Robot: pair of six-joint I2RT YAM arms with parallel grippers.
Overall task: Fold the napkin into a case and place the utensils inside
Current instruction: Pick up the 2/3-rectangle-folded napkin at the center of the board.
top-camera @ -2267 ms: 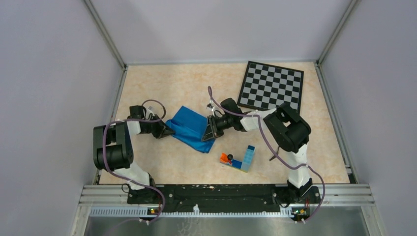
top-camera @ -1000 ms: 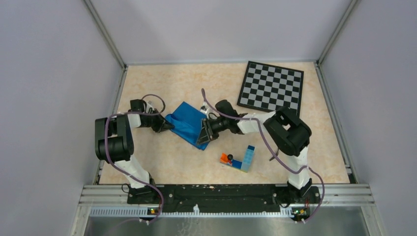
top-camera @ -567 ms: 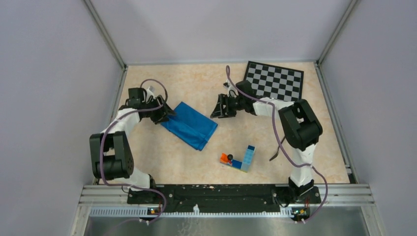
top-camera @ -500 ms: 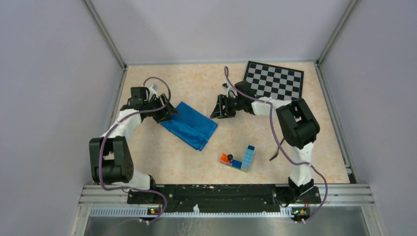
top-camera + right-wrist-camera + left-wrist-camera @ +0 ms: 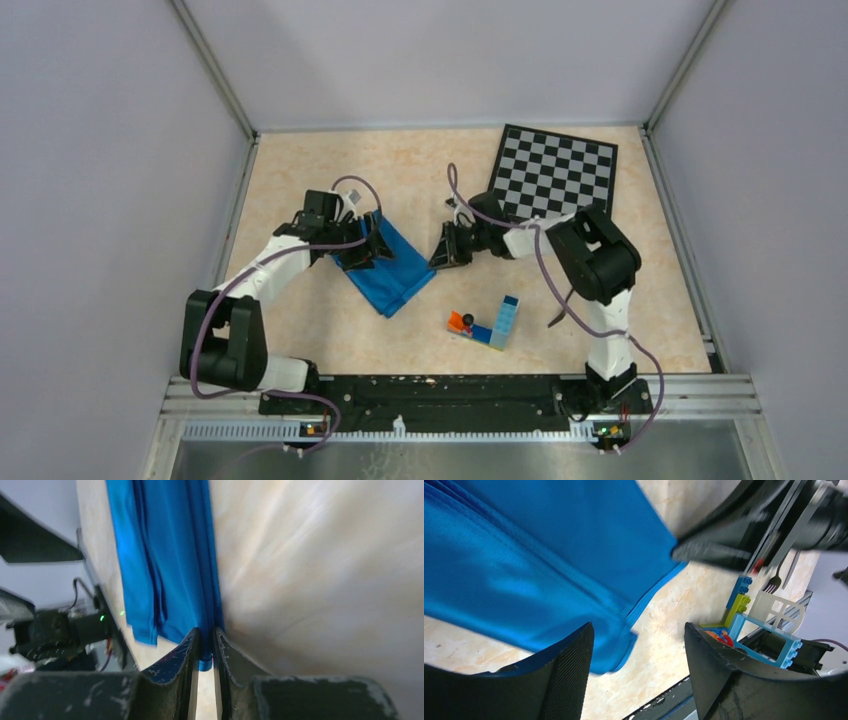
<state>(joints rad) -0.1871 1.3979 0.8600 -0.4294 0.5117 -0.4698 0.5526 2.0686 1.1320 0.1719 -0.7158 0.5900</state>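
The bright blue napkin lies folded into a broad rectangle on the table, left of centre. My left gripper hovers over its upper left part; in the left wrist view the gripper is open, with the napkin below and nothing between the fingers. My right gripper sits at the napkin's right edge. In the right wrist view this gripper is shut on a corner of the napkin. A dark fork lies by the right arm's base, and its tines show in the left wrist view.
A toy-brick block in blue, orange and green stands in front of the napkin, also in the left wrist view as a toy-brick frame. The chessboard lies at the back right. Grey walls enclose the table.
The left gripper let go of the napkin's left edge, opened and swung right over it. The right gripper opened, lifted toward the chessboard, then came back and closed on the napkin's right edge.
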